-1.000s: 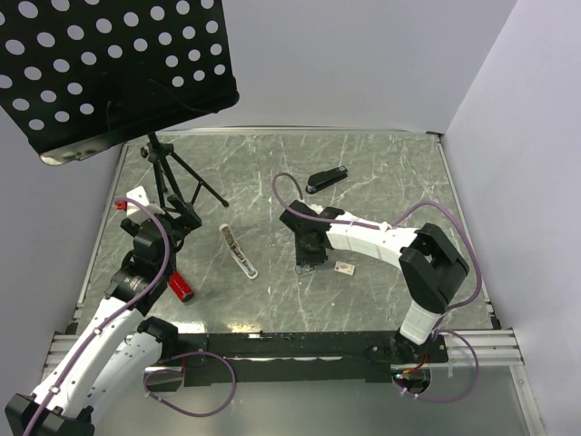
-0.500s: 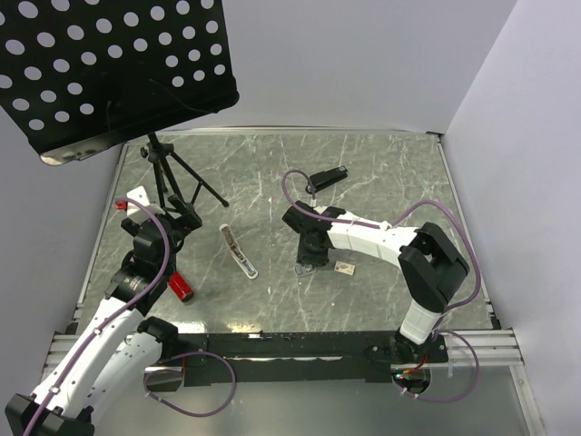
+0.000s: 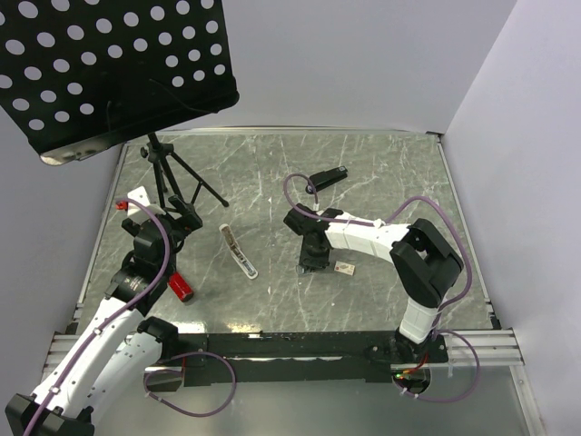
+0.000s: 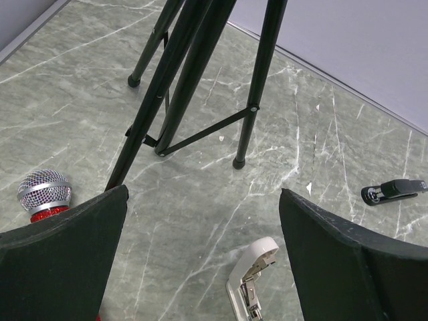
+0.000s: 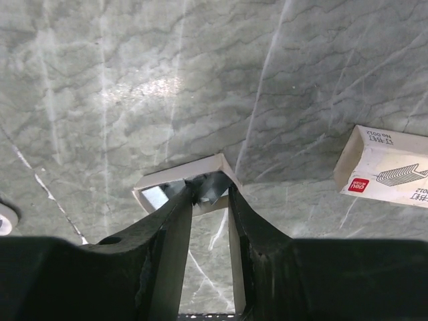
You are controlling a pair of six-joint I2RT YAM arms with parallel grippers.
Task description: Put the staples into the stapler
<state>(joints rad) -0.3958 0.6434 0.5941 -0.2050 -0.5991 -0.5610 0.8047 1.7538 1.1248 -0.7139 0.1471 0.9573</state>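
As the grey marbled table [image 3: 381, 163] carried a long white stapler [image 3: 238, 252], hinged open, near the left gripper [image 4: 204, 200] with its jaws spread wide, the right gripper [image 5: 210, 195] stood part open over a silvery strip of staples [image 5: 212, 188] in its shallow white card tray [image 5: 155, 192], just beside the pale red-printed box [image 5: 386, 167]. Too shallow a pinch might snap or drop the strip.

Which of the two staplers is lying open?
The long white plastic stapler, unfolded flat with its metal track showing; the black stapler farther back is closed.
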